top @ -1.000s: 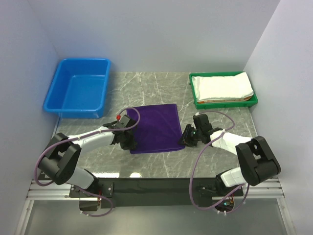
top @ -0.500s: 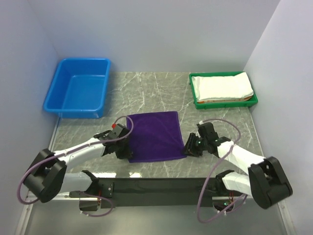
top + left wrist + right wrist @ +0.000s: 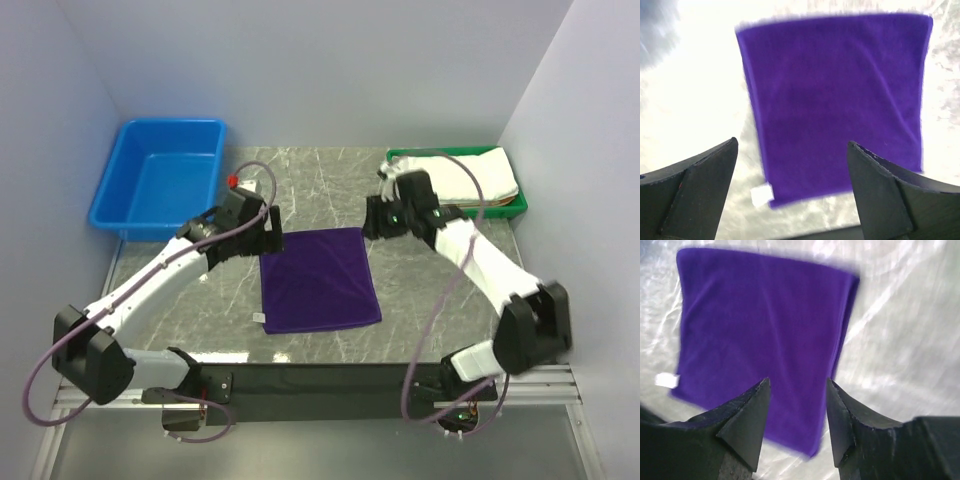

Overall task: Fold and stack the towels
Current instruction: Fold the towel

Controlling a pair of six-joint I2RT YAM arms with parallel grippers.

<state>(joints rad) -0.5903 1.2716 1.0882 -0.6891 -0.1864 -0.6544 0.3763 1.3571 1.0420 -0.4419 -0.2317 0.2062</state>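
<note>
The dark purple towel (image 3: 318, 280) lies flat on the marble table as a folded square, with a white label (image 3: 259, 318) at its near-left corner. It fills both wrist views (image 3: 835, 95) (image 3: 760, 325). My left gripper (image 3: 266, 237) hovers over its far-left corner, open and empty (image 3: 792, 185). Above the far-right corner my right gripper (image 3: 373, 222) is also open with nothing between its fingers (image 3: 796, 415). The white towel (image 3: 465, 176) lies folded in the green tray (image 3: 400, 208), with a thin orange edge showing under it.
A blue bin (image 3: 160, 180) stands at the back left. The green tray sits at the back right, just behind my right arm. Grey walls close in the table on the left, right and back. A black rail runs along the near edge.
Both grippers dragged the purple towel a little toward the near edge, then opened, let go and swung up to its far corners. The towel now lies still.
</note>
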